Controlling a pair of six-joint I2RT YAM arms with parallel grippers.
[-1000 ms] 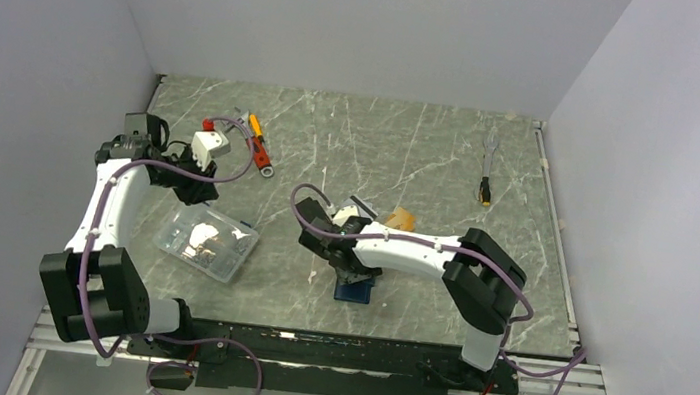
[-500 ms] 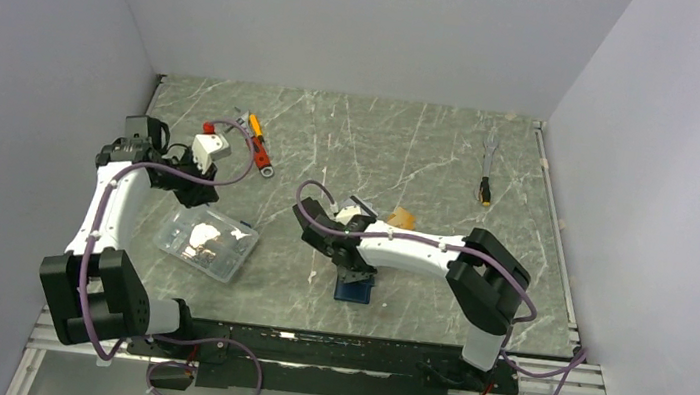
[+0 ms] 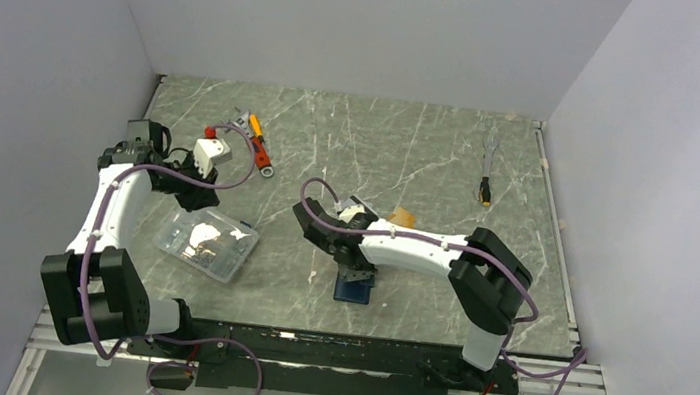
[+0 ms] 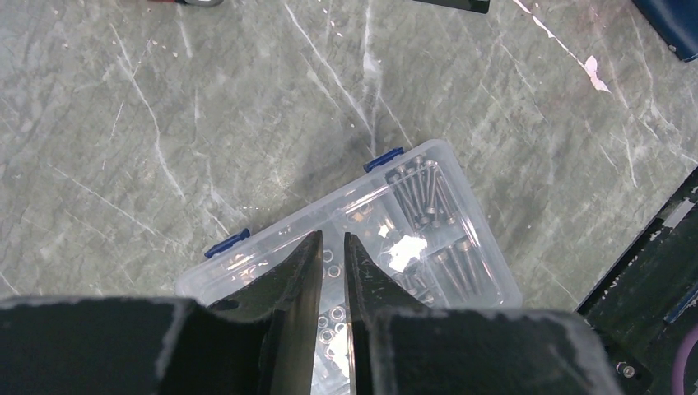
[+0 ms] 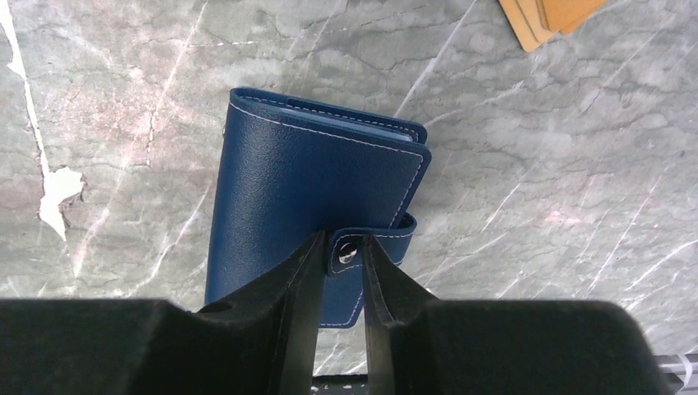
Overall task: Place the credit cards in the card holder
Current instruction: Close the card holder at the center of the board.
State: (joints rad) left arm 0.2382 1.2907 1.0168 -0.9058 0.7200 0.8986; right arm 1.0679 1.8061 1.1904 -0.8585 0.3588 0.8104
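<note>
The navy card holder lies closed on the table with its tab snapped; it also shows in the top view and the left wrist view. My right gripper is nearly shut and points down at its snap tab, with the snap stud between the fingertips; it shows in the top view too. Orange-gold cards lie stacked behind it. A dark card edge shows beside the right arm. My left gripper is shut and empty above the plastic box.
A clear plastic box of screws and nuts lies near the left arm. Hand tools lie at the back left. A small tool lies at the back right.
My right wrist has shifted slightly right over the card holder. The card holder has not moved. The left arm has barely moved.
</note>
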